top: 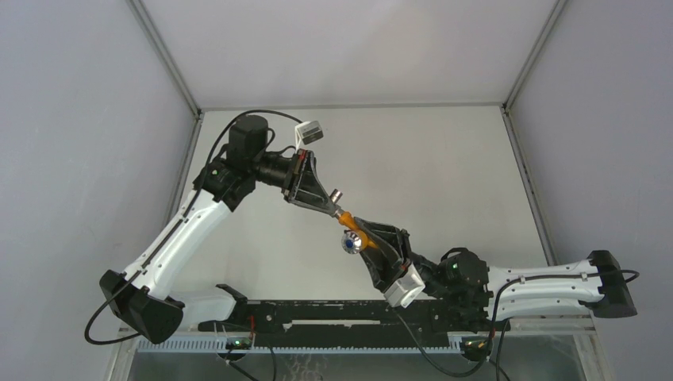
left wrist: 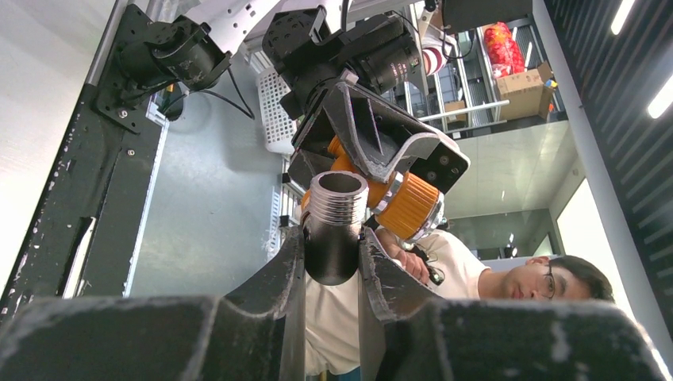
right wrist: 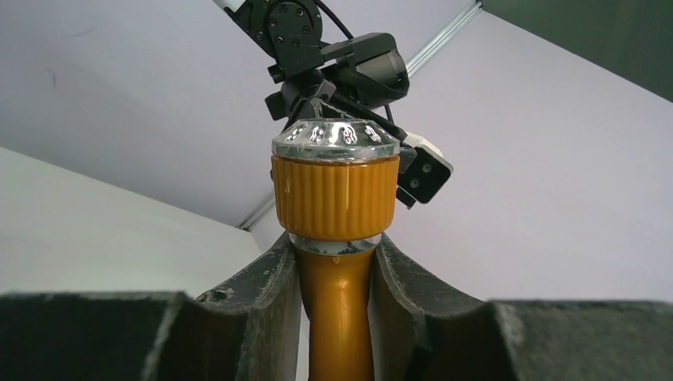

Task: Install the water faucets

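Observation:
My left gripper (top: 333,205) is shut on the grey metal fitting (top: 339,193). In the left wrist view (left wrist: 332,242) its threaded open end (left wrist: 337,198) sticks up between my fingers. My right gripper (top: 367,236) is shut on the orange tap body (top: 353,226), whose silvery round end (top: 349,244) faces left. In the right wrist view (right wrist: 336,246) the fingers clamp the orange stem (right wrist: 337,309) just below the ribbed knob (right wrist: 335,194). Both parts are held in the air above mid-table, tip to tip. From the left wrist view the tap (left wrist: 405,205) sits right behind the fitting; I cannot tell if they touch.
The white table (top: 444,175) is walled in by grey panels on both sides and at the back. A black rail (top: 341,313) runs along the near edge between the arm bases. A person in a white shirt (left wrist: 444,262) is beyond the front edge.

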Controlling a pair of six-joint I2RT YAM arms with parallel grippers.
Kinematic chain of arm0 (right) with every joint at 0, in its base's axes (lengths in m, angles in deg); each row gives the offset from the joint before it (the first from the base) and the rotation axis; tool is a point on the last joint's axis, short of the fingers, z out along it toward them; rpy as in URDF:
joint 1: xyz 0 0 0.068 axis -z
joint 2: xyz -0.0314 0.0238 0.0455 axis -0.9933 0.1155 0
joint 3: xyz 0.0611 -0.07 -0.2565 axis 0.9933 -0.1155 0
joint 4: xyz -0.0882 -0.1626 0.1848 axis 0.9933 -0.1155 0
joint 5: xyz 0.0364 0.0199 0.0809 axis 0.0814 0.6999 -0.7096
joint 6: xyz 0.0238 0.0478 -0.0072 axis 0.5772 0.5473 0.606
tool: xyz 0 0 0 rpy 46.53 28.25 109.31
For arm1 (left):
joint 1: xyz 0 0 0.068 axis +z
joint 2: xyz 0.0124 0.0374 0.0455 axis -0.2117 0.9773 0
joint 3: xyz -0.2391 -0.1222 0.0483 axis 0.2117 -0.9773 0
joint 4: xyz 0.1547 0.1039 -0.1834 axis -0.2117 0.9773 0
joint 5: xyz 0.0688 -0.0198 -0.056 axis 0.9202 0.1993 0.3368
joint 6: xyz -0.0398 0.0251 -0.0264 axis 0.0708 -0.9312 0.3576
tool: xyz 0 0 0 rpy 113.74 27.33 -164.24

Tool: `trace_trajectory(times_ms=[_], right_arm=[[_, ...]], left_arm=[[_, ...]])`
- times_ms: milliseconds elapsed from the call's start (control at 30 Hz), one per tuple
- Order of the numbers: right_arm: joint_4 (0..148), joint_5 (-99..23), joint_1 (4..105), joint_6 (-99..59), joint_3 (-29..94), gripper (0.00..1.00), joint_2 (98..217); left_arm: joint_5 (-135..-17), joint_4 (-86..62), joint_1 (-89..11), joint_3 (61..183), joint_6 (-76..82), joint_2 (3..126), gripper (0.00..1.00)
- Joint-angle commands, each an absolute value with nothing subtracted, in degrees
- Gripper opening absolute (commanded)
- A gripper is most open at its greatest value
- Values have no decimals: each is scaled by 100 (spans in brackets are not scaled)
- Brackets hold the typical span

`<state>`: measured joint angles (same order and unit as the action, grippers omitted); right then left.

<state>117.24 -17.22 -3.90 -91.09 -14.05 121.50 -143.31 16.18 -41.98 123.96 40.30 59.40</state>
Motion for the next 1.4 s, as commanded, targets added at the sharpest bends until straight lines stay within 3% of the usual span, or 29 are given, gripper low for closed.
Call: trace_trajectory(times_ms=[0,1367], right_arm=[[11927,-1638,-455,-9153,-1400,0,12028],[12178,-1723,-174,-8633,-1684,0,12003]], left_arm=[[-14522,1497,-4289,12609,4057,5853,0],[-14457,1490,-4620,13035,4161,6058,0]])
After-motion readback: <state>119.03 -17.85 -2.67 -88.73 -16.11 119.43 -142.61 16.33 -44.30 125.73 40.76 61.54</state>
